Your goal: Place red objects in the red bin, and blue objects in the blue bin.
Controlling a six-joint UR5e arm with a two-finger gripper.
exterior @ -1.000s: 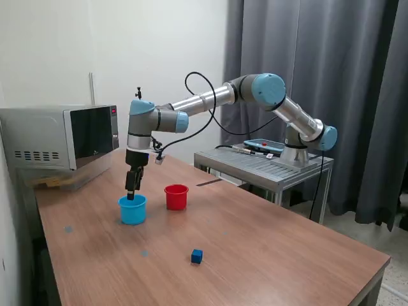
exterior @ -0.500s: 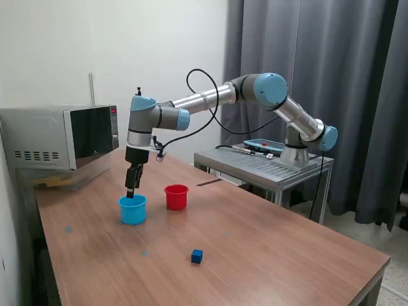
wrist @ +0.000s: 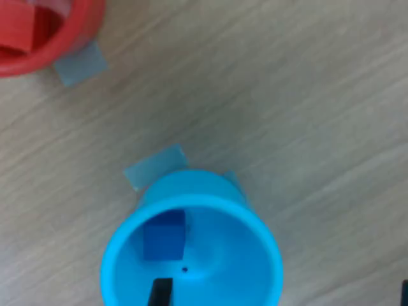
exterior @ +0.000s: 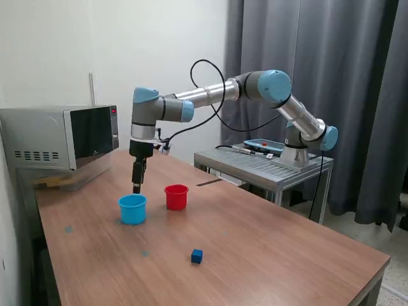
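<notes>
Blue is the colour outstanding: one dark blue cube [exterior: 196,256] lies alone on the wooden tabletop [exterior: 268,248], well apart from both cups and toward the near edge in the exterior view. A second blue cube [wrist: 164,234] already rests inside the light blue cup [wrist: 191,255], against its wall. The red cup [exterior: 176,197] stands just beside the blue cup on the exterior view's right, and the wrist view shows at least one red cube [wrist: 16,29] within it. The gripper [exterior: 136,185] hangs above the blue cup, clear of its rim; its jaws hold nothing, and only dark tips show at the wrist view's edge — whether they are spread or pressed together cannot be told. The loose cube appears small, rigid and very light, with flat smooth faces. Judgement: take hold across two opposite flat sides, jaws square to the faces and low on the body — a corner grip would likely let it twist or squirt out.
</notes>
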